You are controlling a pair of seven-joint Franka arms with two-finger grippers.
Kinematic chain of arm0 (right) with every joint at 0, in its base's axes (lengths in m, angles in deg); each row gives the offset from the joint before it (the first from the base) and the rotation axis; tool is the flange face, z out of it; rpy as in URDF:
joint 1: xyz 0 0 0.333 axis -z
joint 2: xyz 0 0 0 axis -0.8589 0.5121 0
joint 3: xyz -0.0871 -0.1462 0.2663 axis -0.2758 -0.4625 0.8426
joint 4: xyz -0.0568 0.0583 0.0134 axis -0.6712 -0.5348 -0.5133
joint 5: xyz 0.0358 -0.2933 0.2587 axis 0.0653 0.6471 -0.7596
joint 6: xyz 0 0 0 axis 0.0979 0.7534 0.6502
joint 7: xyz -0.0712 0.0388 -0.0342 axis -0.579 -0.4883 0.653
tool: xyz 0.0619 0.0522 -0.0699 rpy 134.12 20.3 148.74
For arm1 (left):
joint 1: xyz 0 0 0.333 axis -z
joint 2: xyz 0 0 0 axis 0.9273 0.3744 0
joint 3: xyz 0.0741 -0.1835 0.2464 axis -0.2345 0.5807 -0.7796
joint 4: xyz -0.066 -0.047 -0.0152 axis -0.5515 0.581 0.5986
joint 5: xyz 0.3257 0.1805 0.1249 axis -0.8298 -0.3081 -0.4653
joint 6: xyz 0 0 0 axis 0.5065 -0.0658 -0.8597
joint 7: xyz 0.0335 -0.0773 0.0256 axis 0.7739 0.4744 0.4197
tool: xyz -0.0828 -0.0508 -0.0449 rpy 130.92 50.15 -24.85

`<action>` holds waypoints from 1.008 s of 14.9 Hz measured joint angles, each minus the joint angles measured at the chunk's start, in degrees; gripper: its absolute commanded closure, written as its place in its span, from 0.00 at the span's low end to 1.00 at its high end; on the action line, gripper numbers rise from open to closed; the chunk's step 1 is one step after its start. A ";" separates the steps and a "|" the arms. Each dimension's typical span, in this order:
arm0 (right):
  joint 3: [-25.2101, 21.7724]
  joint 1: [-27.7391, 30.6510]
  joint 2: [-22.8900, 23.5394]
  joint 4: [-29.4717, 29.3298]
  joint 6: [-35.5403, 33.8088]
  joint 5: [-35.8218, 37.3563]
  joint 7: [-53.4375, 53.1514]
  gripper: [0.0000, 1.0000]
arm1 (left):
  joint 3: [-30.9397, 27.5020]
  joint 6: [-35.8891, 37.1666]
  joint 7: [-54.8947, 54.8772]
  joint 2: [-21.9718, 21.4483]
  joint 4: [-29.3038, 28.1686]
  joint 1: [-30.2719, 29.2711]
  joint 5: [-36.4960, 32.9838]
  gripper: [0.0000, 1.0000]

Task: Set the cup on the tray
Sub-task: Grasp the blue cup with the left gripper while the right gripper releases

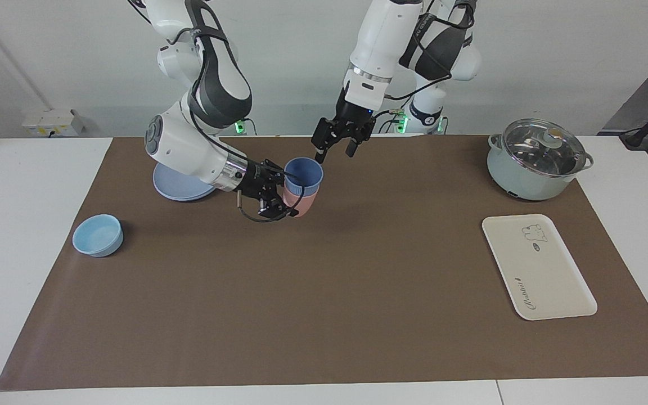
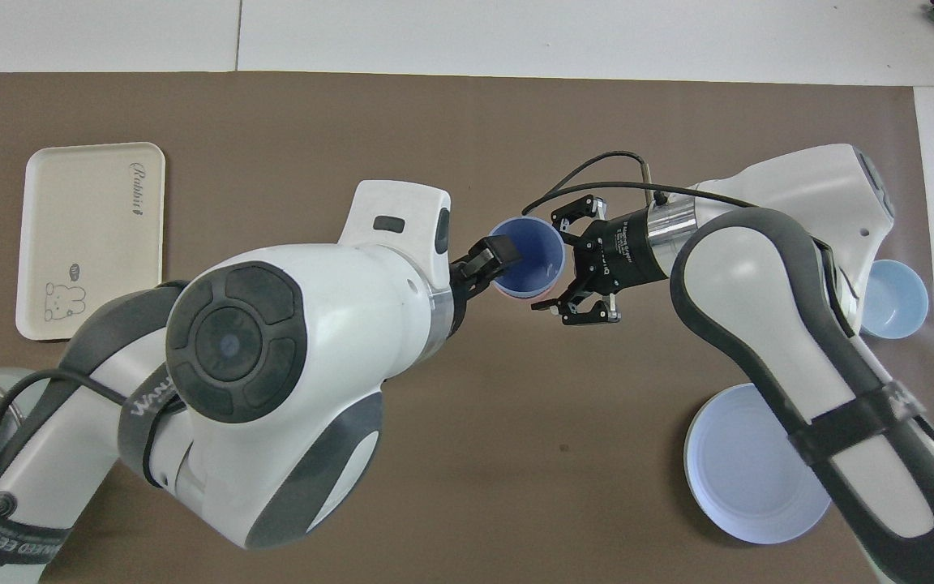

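Facing view: two sets of jaws at one stack of cups

My right jaws are closed on a stack of two tumblers. Their fingers clamp the sides of the pink tumbler, and the cup sits nested inside it with its blue rim standing above the pink one. The stack leans slightly, over the brown mat about midway between my two bases. I cannot tell whether its base touches the mat.

My left jaws hang spread apart just above the cup. One fingertip is at the rim, on the side toward my left arm. In the overhead view that fingertip overlaps the edge of the cup's mouth.

The tray lies flat on the mat toward my left arm's end of the bench, well apart from the cup. A pot with a glass lid stands nearer to me than the tray. A round blue plate lies by my right arm's base. A light-blue bowl sits at my right arm's end.
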 measured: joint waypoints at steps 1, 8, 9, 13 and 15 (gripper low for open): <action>0.01 -0.08 0.00 0.00 0.01 0.00 0.00 1.00 | 0.00 -1.32 0.69 0.56 0.11 0.38 0.00 0.06; 0.02 -0.25 -0.01 0.01 1.68 0.00 -0.04 1.00 | 0.00 -3.30 1.33 2.26 0.22 1.95 -0.02 1.00; 0.02 -0.40 -0.01 0.05 1.93 0.00 -0.07 1.00 | -0.03 -3.87 1.33 2.37 0.26 1.95 -0.02 1.00; -0.16 -0.56 -0.09 0.17 2.34 0.28 -0.19 1.00 | -0.66 -4.39 1.58 2.47 0.60 1.93 -0.33 1.00; -0.18 -0.56 -0.16 0.17 2.66 0.28 -0.19 1.00 | -0.77 -3.14 1.78 2.66 1.79 1.93 -0.33 1.00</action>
